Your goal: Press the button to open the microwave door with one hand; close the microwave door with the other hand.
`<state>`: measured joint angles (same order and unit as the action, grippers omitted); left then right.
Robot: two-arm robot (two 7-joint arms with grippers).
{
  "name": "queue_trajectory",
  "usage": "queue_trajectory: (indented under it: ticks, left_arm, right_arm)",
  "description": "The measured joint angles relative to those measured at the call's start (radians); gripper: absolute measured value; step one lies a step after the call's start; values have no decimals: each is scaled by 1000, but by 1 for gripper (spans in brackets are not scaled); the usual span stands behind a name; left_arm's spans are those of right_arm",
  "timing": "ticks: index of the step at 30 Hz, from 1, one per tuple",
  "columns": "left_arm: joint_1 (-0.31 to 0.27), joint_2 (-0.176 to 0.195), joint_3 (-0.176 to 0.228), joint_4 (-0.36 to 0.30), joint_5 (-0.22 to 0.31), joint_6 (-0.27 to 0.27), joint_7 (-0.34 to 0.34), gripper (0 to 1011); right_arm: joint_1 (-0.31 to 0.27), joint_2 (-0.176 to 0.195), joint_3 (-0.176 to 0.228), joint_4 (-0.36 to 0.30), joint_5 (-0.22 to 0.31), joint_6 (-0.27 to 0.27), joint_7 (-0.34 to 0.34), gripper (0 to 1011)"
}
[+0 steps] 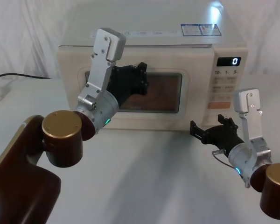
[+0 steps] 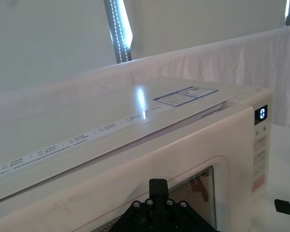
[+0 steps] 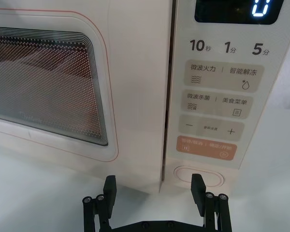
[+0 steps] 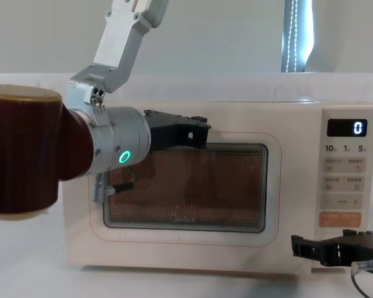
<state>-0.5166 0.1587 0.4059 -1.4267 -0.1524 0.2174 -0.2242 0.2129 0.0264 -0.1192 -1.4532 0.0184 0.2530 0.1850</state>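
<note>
- Cream-white plastic is the main surface in the head view: the microwave (image 1: 151, 77) stands on the pale counter (image 1: 144, 177) with the microwave door (image 1: 130, 88) slightly ajar at its front. The left gripper (image 1: 141, 79) hangs before the window's upper part. The right gripper (image 1: 213, 132) sits low by the control panel, fingers spread apart.
- From the left wrist, the oven's top and the door's upper edge lie just ahead of the left gripper (image 2: 158, 191). Whether its fingers are open or together I cannot tell here.
- From the right wrist, the right gripper (image 3: 154, 191) has its two fingers wide apart, one either side of the seam between door and panel. The button (image 3: 198, 176) is just beyond one fingertip, under the orange key (image 3: 206, 147), and looks untouched.
- In the chest view the door (image 4: 180, 186) stands slightly forward at its edge, and the display (image 4: 350, 128) reads 0. The left gripper (image 4: 196, 131) is level with the window's top edge; the right gripper (image 4: 301, 246) is below the panel.
- Judgement: the door is slightly ajar, with one gripper lined up at the button and the other waiting at the door (which fits either a door just released or one not yet pushed fully shut). These views alone do not settle which.
</note>
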Motion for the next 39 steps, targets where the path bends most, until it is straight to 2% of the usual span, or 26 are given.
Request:
queue_trajectory:
  ticks: [20, 39]
  left_arm:
    - [-21, -46, -31, 80, 48, -41, -4, 0]
    - [-25, -75, -53, 103, 66, -47, -2, 0]
  right_arm:
    - [0, 0, 0, 0, 0, 0, 0, 1002]
    - [0, 0, 0, 0, 0, 0, 0, 1002]
